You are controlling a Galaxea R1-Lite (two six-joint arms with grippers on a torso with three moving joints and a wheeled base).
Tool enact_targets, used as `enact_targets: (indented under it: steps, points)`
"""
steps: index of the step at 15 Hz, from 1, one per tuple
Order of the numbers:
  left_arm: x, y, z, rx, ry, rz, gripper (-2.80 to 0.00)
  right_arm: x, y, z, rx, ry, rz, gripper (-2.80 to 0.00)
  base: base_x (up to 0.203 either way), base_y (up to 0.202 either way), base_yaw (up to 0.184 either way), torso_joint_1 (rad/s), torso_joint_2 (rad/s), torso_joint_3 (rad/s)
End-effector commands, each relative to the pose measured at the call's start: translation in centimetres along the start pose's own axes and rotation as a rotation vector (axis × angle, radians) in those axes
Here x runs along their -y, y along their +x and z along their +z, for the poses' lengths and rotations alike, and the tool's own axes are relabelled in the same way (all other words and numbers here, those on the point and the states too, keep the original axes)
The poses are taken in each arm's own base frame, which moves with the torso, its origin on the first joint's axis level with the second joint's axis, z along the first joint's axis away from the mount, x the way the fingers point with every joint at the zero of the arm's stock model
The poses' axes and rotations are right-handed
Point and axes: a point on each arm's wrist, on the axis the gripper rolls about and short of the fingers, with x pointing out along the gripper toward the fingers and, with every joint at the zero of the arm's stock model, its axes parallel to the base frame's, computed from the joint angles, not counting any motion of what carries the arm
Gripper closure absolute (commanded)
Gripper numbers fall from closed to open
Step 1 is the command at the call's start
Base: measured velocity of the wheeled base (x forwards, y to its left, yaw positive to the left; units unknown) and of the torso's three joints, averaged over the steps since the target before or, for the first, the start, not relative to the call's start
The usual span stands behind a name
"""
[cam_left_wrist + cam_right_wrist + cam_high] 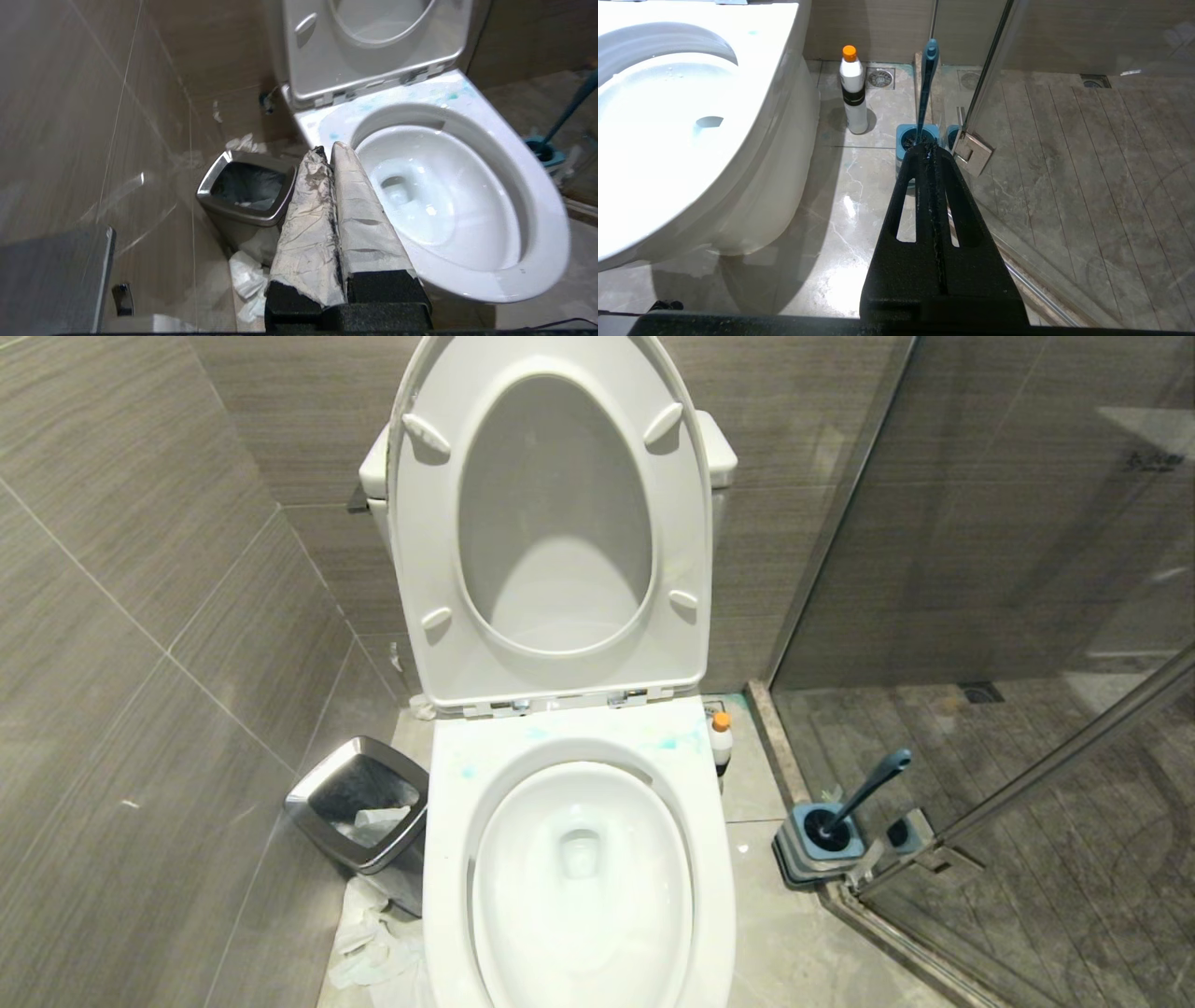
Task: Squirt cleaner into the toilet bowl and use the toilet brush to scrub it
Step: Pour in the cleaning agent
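1. Left gripper [331, 151], fingers pressed together and empty, hangs beside the toilet bowl [579, 868]; right gripper [930, 149] likewise closed, empty.
2. Cleaner [720, 739] stands right of the bowl; toilet brush [864, 793] farther right, in its holder [822, 845].
3. Waste bin [359, 812] sits left of the bowl.

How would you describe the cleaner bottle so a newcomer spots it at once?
Start at the white toilet with its seat raised. On the floor to its right in the head view, close beside the base near the back wall, stands a small white bottle. Its orange cap and dark band set it apart from the blue brush in its holder nearby.
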Motion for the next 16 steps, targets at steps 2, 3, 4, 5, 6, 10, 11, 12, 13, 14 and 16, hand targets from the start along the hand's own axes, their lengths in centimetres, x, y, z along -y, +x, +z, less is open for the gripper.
enact_targets:
  steps: [2,3,4,5,6,10,11,12,13,14,16]
  points:
    - [0.0,2.0,-4.1,-0.064,0.008,0.055,0.0,0.0,0.0,0.0,-0.001,0.0,0.001,0.0,0.0,0.0,0.0,0.0,0.0,0.0]
    - [0.0,2.5,-5.4,-0.077,0.015,0.07,0.0,0.0,0.0,0.0,-0.001,0.0,0.0,0.0,0.0,0.0,0.0,0.0,0.0,0.0]
    - [0.1,2.9,-6.7,-0.089,0.023,0.082,0.0,0.0,0.0,0.0,-0.001,0.0,0.001,0.0,0.0,0.0,0.0,0.0,0.0,0.0]
    - [0.1,3.2,-7.7,-0.1,0.029,0.09,0.0,0.0,0.0,0.0,-0.001,0.0,0.001,0.0,0.0,0.0,0.0,0.0,0.0,0.0]
    - [0.2,3.2,-8.1,-0.122,0.031,0.093,0.0,0.0,0.0,0.0,-0.001,0.0,0.001,0.0,0.0,0.0,0.0,0.0,0.0,0.0]
    - [0.2,3.1,-8.4,-0.167,-0.006,0.091,0.0,0.0,0.0,0.0,-0.001,0.0,0.001,0.0,0.0,0.0,0.0,0.0,0.0,0.0]
    - [0.2,3.1,-8.4,-0.166,-0.029,0.097,0.0,0.0,0.0,0.0,-0.001,0.0,0.001,0.0,0.0,0.0,0.0,0.0,0.0,0.0]
    - [0.2,3.1,-8.4,-0.165,-0.054,0.101,0.0,0.0,0.0,0.0,-0.001,0.0,0.001,0.0,0.0,0.0,0.0,0.0,0.0,0.0]
    - [0.2,3.1,-8.4,-0.165,-0.076,0.11,0.0,0.0,0.0,0.0,-0.001,0.0,0.001,0.0,0.0,0.0,0.0,0.0,0.0,0.0]
    - [0.2,3.1,-8.4,-0.165,-0.078,0.118,0.0,0.0,0.0,0.0,-0.001,0.0,0.001,0.0,0.0,0.0,0.0,0.0,0.0,0.0]
    - [0.2,3.1,-8.4,-0.165,-0.078,0.117,0.0,0.0,0.0,0.0,-0.001,0.0,0.001,0.0,0.0,0.0,0.0,0.0,0.0,0.0]
